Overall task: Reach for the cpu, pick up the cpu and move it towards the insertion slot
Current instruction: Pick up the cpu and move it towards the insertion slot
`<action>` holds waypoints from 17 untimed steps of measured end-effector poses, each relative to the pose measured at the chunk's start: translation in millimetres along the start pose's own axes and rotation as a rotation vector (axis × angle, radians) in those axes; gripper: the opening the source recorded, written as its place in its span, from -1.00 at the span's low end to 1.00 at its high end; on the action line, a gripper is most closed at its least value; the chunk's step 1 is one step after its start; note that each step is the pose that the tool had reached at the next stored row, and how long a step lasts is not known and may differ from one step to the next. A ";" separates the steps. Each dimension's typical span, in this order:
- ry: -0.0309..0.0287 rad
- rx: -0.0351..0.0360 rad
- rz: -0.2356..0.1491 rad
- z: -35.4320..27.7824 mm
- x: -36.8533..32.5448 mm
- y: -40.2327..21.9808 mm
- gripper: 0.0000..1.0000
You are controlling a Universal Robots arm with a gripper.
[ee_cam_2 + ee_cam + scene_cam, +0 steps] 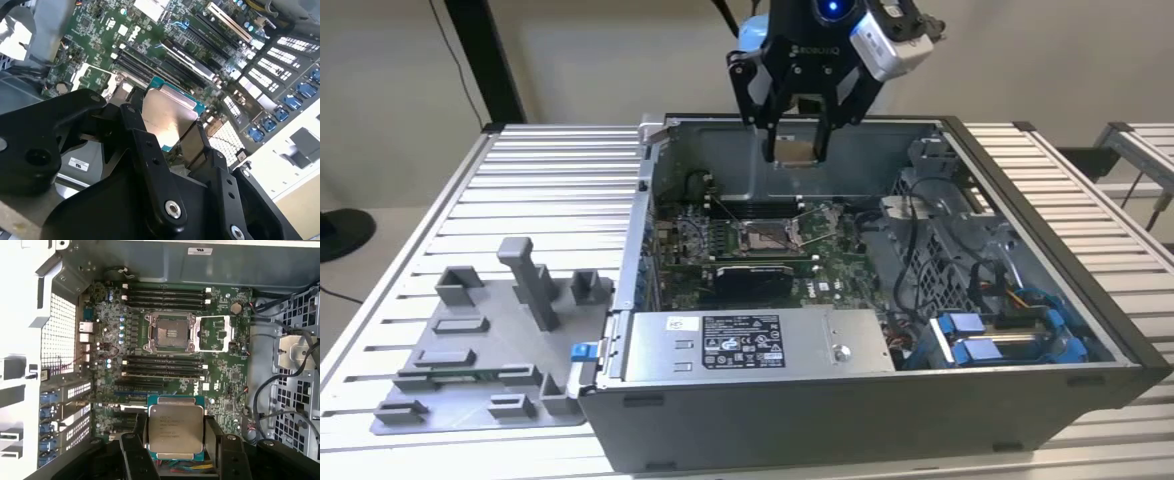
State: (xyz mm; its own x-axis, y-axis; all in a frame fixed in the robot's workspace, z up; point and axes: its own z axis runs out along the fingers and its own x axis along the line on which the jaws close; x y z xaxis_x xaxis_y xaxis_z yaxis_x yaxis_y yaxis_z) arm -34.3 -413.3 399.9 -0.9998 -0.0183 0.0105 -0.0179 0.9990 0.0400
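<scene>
The gripper (pixel 797 150) pinches the cpu (pixel 175 432) by two opposite edges, leaving its face clear, and holds it above the open computer case (pixel 1067 300), well apart from the insertion slot (pixel 169 333) on the green board.

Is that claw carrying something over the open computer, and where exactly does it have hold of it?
Yes. The gripper holds the cpu, its fingers pinching two opposite edges, above the open case.
</scene>
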 end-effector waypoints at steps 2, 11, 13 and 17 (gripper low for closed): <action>-0.0001 -0.0001 0.000 0.8 -0.1 4.8 -1.00; 0.0000 0.0000 0.000 6.1 -0.7 35.2 -1.00; 0.0000 -0.0001 0.000 7.4 -0.8 42.7 -1.00; -0.0001 -0.0001 0.000 10.0 -1.1 57.0 -1.00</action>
State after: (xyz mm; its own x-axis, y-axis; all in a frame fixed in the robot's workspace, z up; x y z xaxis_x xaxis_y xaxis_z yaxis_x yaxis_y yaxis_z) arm -34.3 -356.0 392.2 -0.9998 -0.0183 0.0104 -0.0178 0.9990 0.0401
